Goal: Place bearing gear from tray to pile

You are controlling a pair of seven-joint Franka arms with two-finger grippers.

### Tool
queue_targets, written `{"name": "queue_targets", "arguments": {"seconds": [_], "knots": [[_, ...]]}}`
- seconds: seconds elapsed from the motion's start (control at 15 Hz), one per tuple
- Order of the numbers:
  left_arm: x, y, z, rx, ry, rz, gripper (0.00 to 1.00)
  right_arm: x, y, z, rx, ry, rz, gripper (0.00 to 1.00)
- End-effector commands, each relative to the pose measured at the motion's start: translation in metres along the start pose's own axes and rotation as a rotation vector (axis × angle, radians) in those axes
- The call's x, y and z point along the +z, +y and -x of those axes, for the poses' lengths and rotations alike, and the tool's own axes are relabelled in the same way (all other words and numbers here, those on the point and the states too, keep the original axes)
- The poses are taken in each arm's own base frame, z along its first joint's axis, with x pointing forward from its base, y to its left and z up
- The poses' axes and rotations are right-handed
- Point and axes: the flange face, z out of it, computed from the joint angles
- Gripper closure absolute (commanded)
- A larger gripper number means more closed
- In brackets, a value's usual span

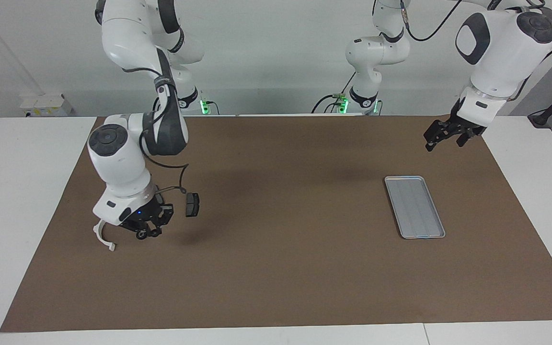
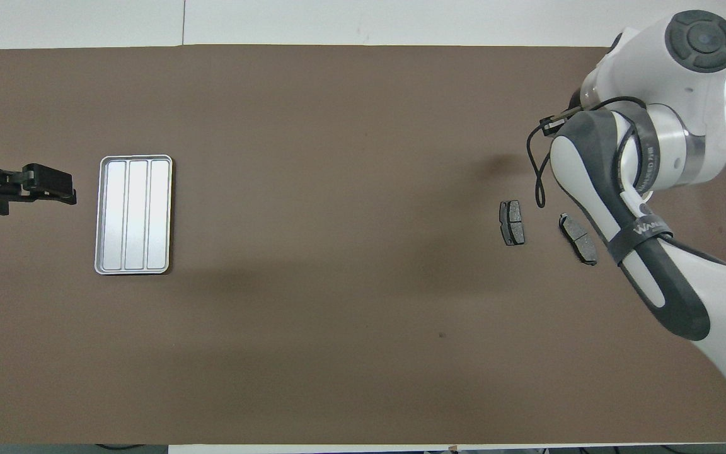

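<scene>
Facing camera: I get it high across the table, facing both robot bases, taking in the whole brown mat.
Overhead camera: I look steeply down from above the robots' end, somewhat closer.
Shared by the 2 views: mat, tray, brake pads, turned half round.
</scene>
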Motion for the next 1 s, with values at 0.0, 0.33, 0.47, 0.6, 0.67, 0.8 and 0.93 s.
{"name": "queue_targets", "arguments": {"seconds": [0.0,0.33,0.47,0.6,0.67,0.8,0.93], "knots": [[0.002,0.002,0.006,0.007,0.014,-0.01,0.0,0.037,0.01,0.021,-0.026,-0.002,-0.018,1.0],[0.003,0.003,0.009,0.021,-0.006,-0.012,0.0,0.063,-0.006,0.035,-0.018,-0.015,-0.028,1.0],[0.003,0.008,0.009,0.029,-0.005,-0.012,0.0,0.065,-0.025,0.034,0.004,-0.016,-0.057,1.0],[0.003,0.008,0.009,0.029,-0.005,-0.012,0.0,0.066,-0.035,0.035,0.027,-0.013,-0.064,1.0],[0.001,0.008,0.009,0.027,0.001,-0.011,0.0,0.067,-0.04,0.035,0.034,-0.015,-0.068,1.0],[0.0,0.01,0.008,0.03,0.009,-0.01,0.0,0.076,-0.041,0.037,0.032,-0.018,-0.07,1.0],[0.0,0.008,0.009,0.026,0.003,-0.011,0.0,0.092,-0.043,0.042,0.027,-0.004,-0.069,1.0]]}}
